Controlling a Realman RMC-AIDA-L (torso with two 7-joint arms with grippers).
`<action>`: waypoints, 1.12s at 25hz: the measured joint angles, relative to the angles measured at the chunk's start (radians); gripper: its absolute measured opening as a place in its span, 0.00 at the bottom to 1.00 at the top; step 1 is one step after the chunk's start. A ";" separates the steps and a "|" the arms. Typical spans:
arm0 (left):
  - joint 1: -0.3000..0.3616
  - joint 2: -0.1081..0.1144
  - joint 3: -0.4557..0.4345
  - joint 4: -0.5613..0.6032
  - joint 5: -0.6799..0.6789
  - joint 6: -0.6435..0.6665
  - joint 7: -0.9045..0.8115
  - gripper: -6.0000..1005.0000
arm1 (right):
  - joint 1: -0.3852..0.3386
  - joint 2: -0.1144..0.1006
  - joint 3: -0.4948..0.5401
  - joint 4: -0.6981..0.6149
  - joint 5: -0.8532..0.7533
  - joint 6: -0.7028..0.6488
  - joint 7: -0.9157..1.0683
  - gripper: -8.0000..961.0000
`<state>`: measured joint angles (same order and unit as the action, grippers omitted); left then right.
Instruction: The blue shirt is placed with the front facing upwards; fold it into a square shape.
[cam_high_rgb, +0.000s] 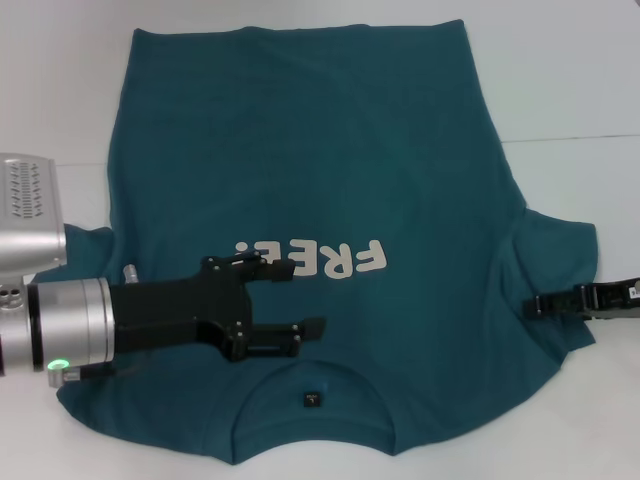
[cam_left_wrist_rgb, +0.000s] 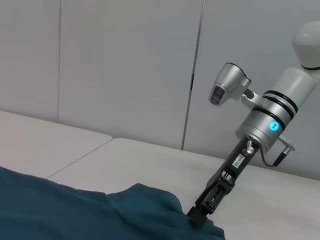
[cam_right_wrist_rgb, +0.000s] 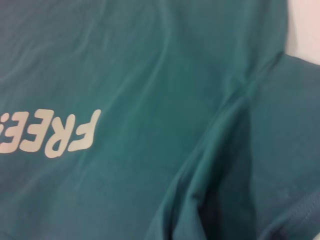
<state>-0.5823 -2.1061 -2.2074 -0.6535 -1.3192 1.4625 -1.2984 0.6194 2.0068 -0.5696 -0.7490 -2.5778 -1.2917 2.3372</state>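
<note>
Shirt (cam_high_rgb: 330, 150) spread flat on table (cam_high_rgb: 580, 80), front up, collar nearest the robot. Left gripper (cam_high_rgb: 305, 300) over the chest by the lettering, jaws wide, holding nothing. Right gripper (cam_high_rgb: 535, 306) at the right sleeve edge; whether pinched on the cloth, and jaw gap, hard to tell. Risks: shallow pinch slipping off the sleeve; uneven pull dragging or bunching the body; crooked fold.
</note>
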 joint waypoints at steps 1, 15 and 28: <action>0.001 0.000 0.000 0.000 0.000 0.000 0.000 0.84 | 0.006 -0.001 0.000 0.008 0.002 0.005 -0.002 0.98; 0.005 -0.002 0.000 0.000 0.000 -0.004 0.005 0.84 | 0.016 -0.009 0.001 0.012 0.000 0.034 -0.010 0.98; 0.006 -0.003 0.000 0.000 0.000 -0.004 0.005 0.84 | 0.018 -0.014 -0.009 0.037 -0.004 0.065 -0.020 0.98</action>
<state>-0.5768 -2.1093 -2.2074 -0.6535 -1.3192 1.4586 -1.2931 0.6378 1.9926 -0.5783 -0.7115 -2.5820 -1.2263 2.3172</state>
